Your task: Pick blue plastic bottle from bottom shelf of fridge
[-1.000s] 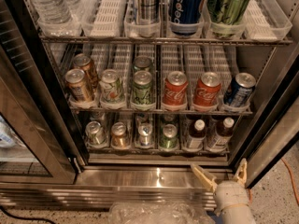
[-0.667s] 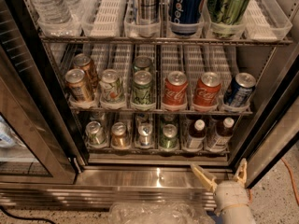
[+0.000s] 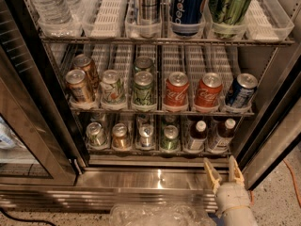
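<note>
The fridge (image 3: 141,179) stands open in front of me. Its bottom shelf (image 3: 132,150) holds a row of small cans on the left and two white-capped dark bottles on the right. The blue plastic bottle (image 3: 221,136), with the paler label, is the rightmost one. A similar bottle (image 3: 197,135) with a darker label stands just left of it. My gripper (image 3: 222,170) is open and empty. It hovers in front of the fridge sill, just below and in front of the blue plastic bottle and apart from it.
The middle rack holds several cans, with two red Coca-Cola cans (image 3: 177,91) and a blue can (image 3: 241,91). The top rack holds a Pepsi can (image 3: 187,8) and a water bottle (image 3: 47,4). The glass door (image 3: 23,126) stands open at right. Crumpled clear plastic (image 3: 155,215) lies on the floor.
</note>
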You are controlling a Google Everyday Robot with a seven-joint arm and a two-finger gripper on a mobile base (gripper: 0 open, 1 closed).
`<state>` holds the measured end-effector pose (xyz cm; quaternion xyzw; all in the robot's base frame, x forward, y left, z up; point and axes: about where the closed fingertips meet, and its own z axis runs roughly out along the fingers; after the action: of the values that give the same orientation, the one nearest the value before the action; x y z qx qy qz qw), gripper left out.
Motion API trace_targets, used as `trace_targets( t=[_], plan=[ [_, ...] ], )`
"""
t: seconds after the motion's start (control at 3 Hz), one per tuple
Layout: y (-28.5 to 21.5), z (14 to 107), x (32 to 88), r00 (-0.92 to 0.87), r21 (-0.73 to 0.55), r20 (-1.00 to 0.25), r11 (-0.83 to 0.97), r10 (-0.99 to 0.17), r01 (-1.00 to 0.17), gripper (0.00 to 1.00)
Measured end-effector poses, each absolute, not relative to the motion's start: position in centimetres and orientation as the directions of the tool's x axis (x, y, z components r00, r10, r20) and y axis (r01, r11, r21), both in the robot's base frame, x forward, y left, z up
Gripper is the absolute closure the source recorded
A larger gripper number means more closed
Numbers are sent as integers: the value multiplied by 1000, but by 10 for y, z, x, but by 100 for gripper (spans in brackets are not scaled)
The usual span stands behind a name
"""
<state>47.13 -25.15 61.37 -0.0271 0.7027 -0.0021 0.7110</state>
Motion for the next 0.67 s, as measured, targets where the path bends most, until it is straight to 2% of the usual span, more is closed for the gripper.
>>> trace_targets(
  t=[0.33,0.67],
  plan=[
    [-252,614,471,12,-42,-999,999,-41,-35,26],
    [-251,611,475,8,-42,-999,999,-42,-25,29]
  ],
)
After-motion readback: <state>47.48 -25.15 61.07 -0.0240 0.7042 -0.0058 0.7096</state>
